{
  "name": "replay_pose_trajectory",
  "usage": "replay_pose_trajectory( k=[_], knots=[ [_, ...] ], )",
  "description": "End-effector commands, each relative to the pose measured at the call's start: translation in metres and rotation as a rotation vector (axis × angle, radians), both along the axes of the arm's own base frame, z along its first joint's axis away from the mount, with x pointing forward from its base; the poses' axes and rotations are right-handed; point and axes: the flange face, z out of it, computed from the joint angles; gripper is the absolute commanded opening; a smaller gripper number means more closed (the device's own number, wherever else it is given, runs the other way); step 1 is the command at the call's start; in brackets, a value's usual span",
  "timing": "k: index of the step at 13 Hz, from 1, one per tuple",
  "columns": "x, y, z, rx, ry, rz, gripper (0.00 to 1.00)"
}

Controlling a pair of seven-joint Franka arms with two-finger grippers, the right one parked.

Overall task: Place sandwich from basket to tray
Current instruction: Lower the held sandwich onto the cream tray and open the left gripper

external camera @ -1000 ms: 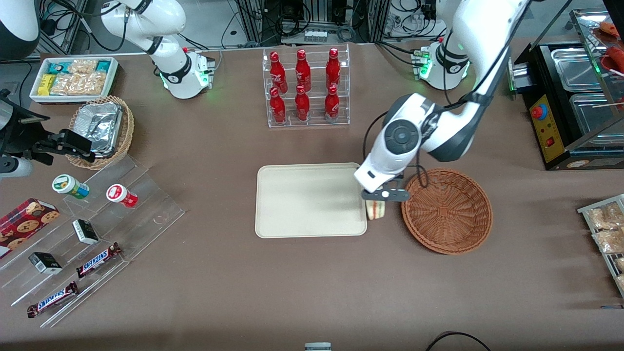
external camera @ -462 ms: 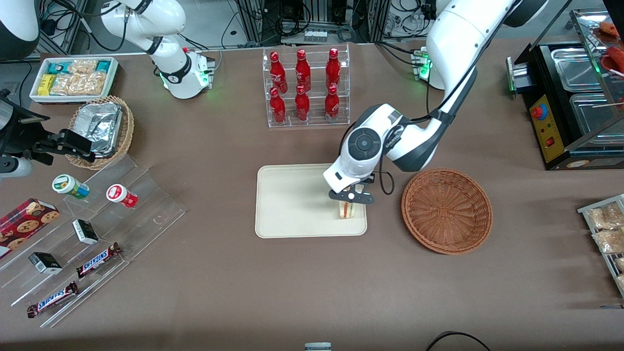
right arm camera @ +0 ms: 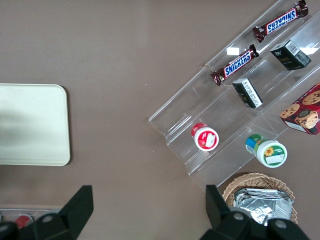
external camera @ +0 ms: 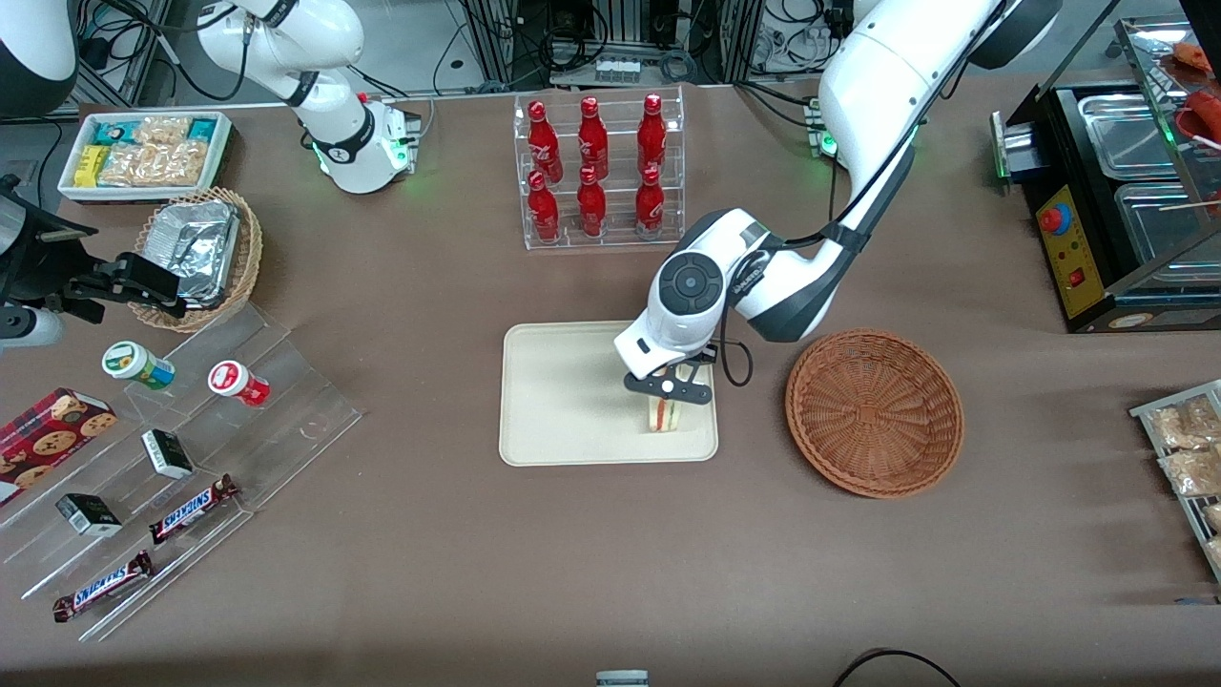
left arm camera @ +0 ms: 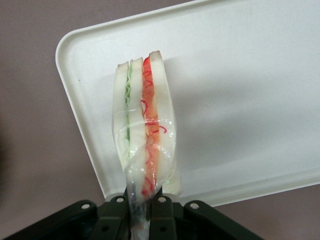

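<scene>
My gripper (external camera: 668, 388) (left arm camera: 141, 207) is shut on the clear wrap of the sandwich (external camera: 666, 415) (left arm camera: 145, 125), a pale bread wedge with red and green filling. It hangs just above the cream-white tray (external camera: 572, 401) (left arm camera: 240, 90), near the tray's corner closest to the basket and the front camera. The reddish-brown wicker basket (external camera: 874, 412) lies beside the tray toward the working arm's end, with nothing in it. Whether the sandwich touches the tray I cannot tell.
A clear rack of red bottles (external camera: 597, 172) stands farther from the camera than the tray. Toward the parked arm's end are a clear stepped stand with snacks (external camera: 181, 458), a tan foil basket (external camera: 202, 256) and a white snack box (external camera: 143, 153). A black appliance (external camera: 1116, 200) stands toward the working arm's end.
My gripper carried the sandwich from the gap between basket and tray to over the tray, then a little farther in over the tray.
</scene>
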Motion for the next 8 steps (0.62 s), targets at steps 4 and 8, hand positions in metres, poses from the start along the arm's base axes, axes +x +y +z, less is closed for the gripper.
replay_pose_trajectory(
  k=[4,8],
  knots=[
    [0.006,-0.008,-0.016,0.008,-0.007,-0.009,0.00],
    [0.006,-0.035,-0.024,-0.007,-0.015,0.021,0.00]
  ],
)
